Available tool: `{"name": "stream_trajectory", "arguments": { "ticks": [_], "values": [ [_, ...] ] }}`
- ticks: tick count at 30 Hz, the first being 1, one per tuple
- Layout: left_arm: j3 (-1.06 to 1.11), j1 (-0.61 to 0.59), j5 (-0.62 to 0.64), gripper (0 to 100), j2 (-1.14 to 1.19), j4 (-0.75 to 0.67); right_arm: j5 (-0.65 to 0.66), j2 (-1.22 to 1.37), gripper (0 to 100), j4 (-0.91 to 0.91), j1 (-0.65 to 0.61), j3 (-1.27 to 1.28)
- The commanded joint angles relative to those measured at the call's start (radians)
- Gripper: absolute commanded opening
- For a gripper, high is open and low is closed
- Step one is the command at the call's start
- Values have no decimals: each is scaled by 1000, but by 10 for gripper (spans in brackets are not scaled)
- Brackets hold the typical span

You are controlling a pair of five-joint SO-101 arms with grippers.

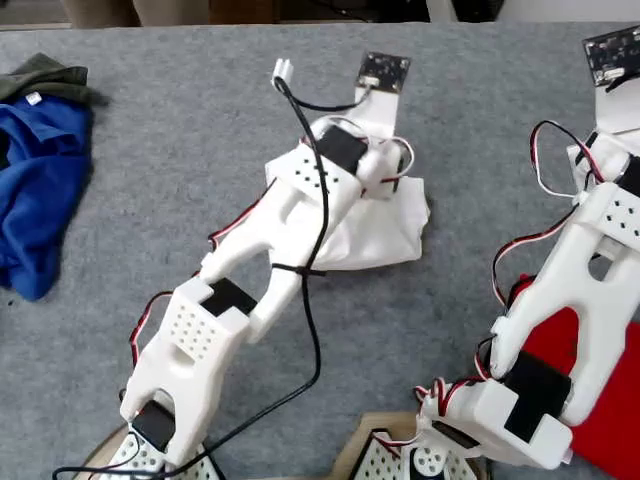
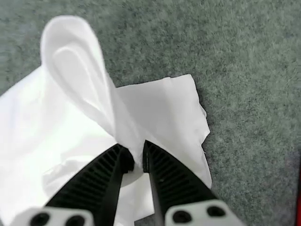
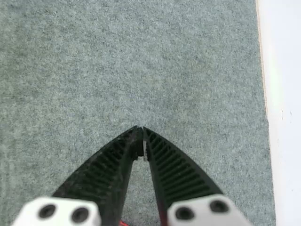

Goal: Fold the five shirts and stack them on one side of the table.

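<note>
Your left pincer (image 2: 136,157) clenches ribbed black jaws on a soft raised fold of the white shirt (image 2: 160,103), crumpled beneath it; open grey felt (image 2: 244,56) lies beyond its hem. Your right pincer (image 3: 142,136), clenched empty, hangs near the felt's straight edge.

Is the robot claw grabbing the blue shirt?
No, the left gripper is pinching the white shirt, while the blue shirt lies far from it.

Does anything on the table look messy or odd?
Yes: the blue shirt lies crumpled at the left edge of the table, a green shirt bunched beside it. The left gripper pinches a fold of the rumpled white shirt.
</note>
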Motion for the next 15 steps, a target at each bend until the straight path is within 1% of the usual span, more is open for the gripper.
{"name": "stream_trajectory", "arguments": {
  "ticks": [1,5,6,10,12,15],
  "values": [
    [32,15,6,18,-58,-57,8,-61,7,-18,10,-58],
    [29,26,6,19,-59,-58,8,-61,8,-17,-1,-53],
    [29,28,6,35,-62,-58,8,-61,8,-17,-2,-51],
    [29,23,8,188,-71,-46,8,-61,9,-17,-16,-48],
    [-14,9,37,225,-85,18,8,-61,9,-12,-25,-48],
    [-150,-66,71,225,-114,158,8,-61,9,14,-42,-56]
  ]
}}
